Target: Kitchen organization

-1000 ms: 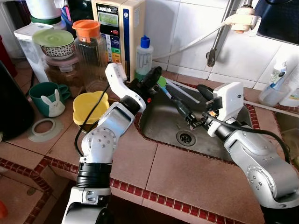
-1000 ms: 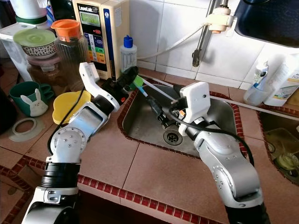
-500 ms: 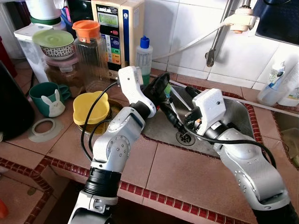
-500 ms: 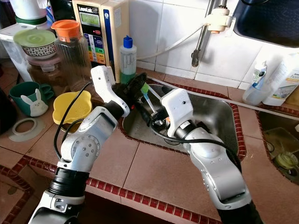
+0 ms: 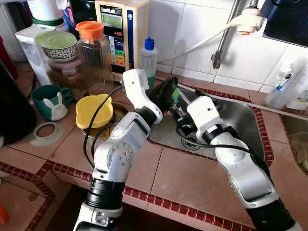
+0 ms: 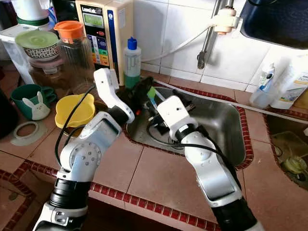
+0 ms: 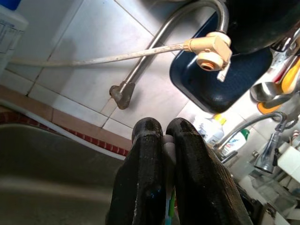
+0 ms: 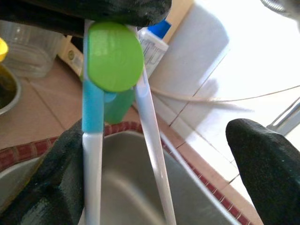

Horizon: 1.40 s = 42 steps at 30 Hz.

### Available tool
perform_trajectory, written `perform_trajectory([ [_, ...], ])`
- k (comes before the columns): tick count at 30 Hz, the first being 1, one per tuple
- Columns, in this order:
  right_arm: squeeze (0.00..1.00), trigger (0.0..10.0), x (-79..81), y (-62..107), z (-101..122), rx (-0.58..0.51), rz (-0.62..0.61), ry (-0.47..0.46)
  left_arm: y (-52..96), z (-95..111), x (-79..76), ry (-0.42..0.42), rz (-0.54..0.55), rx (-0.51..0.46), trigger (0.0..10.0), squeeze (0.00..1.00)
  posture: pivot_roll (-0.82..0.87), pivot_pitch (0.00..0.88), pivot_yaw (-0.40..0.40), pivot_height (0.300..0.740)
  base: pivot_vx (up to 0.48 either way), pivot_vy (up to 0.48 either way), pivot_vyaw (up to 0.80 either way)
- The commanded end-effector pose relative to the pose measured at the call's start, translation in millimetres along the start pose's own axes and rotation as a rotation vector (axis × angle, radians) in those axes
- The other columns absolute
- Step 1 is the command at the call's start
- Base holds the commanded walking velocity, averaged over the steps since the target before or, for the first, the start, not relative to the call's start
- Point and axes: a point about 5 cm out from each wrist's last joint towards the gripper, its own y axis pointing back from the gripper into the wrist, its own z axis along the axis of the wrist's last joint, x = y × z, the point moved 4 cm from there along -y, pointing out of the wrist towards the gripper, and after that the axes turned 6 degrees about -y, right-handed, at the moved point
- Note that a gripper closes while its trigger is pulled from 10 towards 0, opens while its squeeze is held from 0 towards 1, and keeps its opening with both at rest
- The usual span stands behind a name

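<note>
Left gripper point(image 5: 169, 91) is hanging over the left edge of the stainless steel sink point(image 5: 240, 118), fingers clamped tight on the top end of a bundle of long white utensils: one with a blue-and-white handle and a round green cap point(image 8: 115, 56), one thin plain white stick point(image 8: 152, 154). Left wrist view is confirming it: both black fingers point(image 7: 145, 178) are pressing together with a sliver of blue and green between them.

Right gripper point(image 6: 155, 117) is sitting just below and beside the left one, over the sink basin, pointing up toward the bundle. Its fingers are spread apart; in the right wrist view the two utensil shafts are running between them, close by one finger point(image 8: 56, 187) and well apart from the other. Cannot tell if either finger is touching a shaft.

Utensils are hanging tilted from the left gripper down toward the sink drain point(image 5: 189, 143).

Sitting on the terracotta tiled counter point(image 5: 187, 185) to the left: yellow flower-shaped lid point(image 5: 94, 110) on a metal bowl, teal mug with a white rabbit point(image 5: 50, 101), clear jar with an orange lid point(image 5: 92, 53), white bottle with a blue cap point(image 5: 148, 60) by the wall.
</note>
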Motion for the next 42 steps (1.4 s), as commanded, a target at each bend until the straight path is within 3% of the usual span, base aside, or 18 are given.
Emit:
perform_trajectory([
  [1,0.0,4.9,-17.7,-5.2,9.4,-0.042,-0.081,0.024,3.0,-10.3,-3.6,0.008,-0.013,0.044,0.0,0.0,0.09,0.008,-0.023,0.74,0.0,0.0,0.0],
  [2,0.0,0.0,-18.0,-5.9,9.3,-0.042,-0.083,0.024,3.3,-11.5,-4.2,0.01,-0.012,0.047,0.0,0.0,0.09,0.008,-0.024,0.74,0.0,0.0,0.0],
  [11,0.0,0.0,-19.0,-5.9,7.0,-0.052,-0.094,0.007,4.5,-15.8,-8.7,0.015,-0.017,0.061,0.0,0.0,0.08,0.007,-0.024,0.74,0.0,0.0,0.0],
  [12,0.0,0.0,-19.6,-5.3,6.4,-0.051,-0.097,0.001,4.6,-17.8,-6.6,-0.003,-0.006,0.072,3.0,0.0,0.08,0.007,-0.022,0.74,0.0,0.0,0.0],
  [13,0.0,0.0,-19.6,-5.3,6.4,-0.051,-0.097,0.001,4.6,-17.8,-6.6,-0.003,-0.006,0.072,3.0,0.0,0.08,0.007,-0.022,0.74,0.0,0.0,0.0],
  [15,0.0,0.0,-21.0,-5.1,5.3,-0.049,-0.102,-0.003,4.3,-18.9,-4.5,-0.016,0.005,0.076,4.5,0.0,0.08,0.007,-0.021,0.74,0.0,0.0,0.0],
  [16,0.0,0.0,-21.7,-5.4,4.9,-0.048,-0.105,-0.005,4.2,-18.9,-3.4,-0.022,0.014,0.077,7.4,0.0,0.08,0.007,-0.02,0.74,0.0,0.0,0.0],
  [17,0.0,0.0,-21.7,-5.4,4.9,-0.048,-0.105,-0.005,4.2,-18.9,-3.4,-0.022,0.014,0.077,7.4,0.0,0.08,0.007,-0.02,0.74,0.0,0.0,0.0],
  [18,0.0,0.0,-22.6,-5.7,5.7,-0.051,-0.108,-0.004,4.2,-20.4,-1.7,-0.032,0.024,0.089,10.0,0.0,0.08,0.007,-0.02,0.74,0.0,0.0,0.0],
  [29,0.0,0.0,-22.6,-5.6,6.3,-0.054,-0.106,-0.009,4.7,-20.7,9.0,-0.041,0.089,0.088,10.0,0.0,0.08,0.009,-0.022,0.74,0.0,0.0,0.0],
  [30,0.0,0.9,-22.6,-5.4,5.9,-0.053,-0.106,-0.009,4.9,-21.5,10.3,-0.044,0.099,0.092,10.0,0.0,0.08,0.01,-0.02,0.74,0.0,0.0,0.0],
  [32,0.0,0.0,-22.7,-4.9,5.3,-0.051,-0.106,-0.009,5.7,-23.4,15.2,-0.054,0.134,0.102,10.0,0.0,0.08,0.01,-0.019,0.74,0.0,0.0,0.0],
  [40,0.0,0.0,-23.6,-4.4,5.8,-0.053,-0.113,-0.001,8.9,-29.9,32.3,-0.013,0.237,0.125,10.0,0.0,0.07,0.008,-0.017,0.74,0.0,0.0,0.0],
  [41,0.0,4.0,-23.5,-4.4,5.7,-0.052,-0.112,-0.001,9.0,-30.2,32.6,-0.019,0.236,0.126,10.0,0.0,0.07,0.009,-0.018,0.74,0.0,0.0,0.0],
  [42,0.0,4.0,-23.6,-4.4,5.8,-0.053,-0.111,-0.001,9.0,-30.3,32.6,-0.02,0.236,0.127,10.0,0.0,0.07,0.008,-0.018,0.74,0.0,0.0,0.0],
])
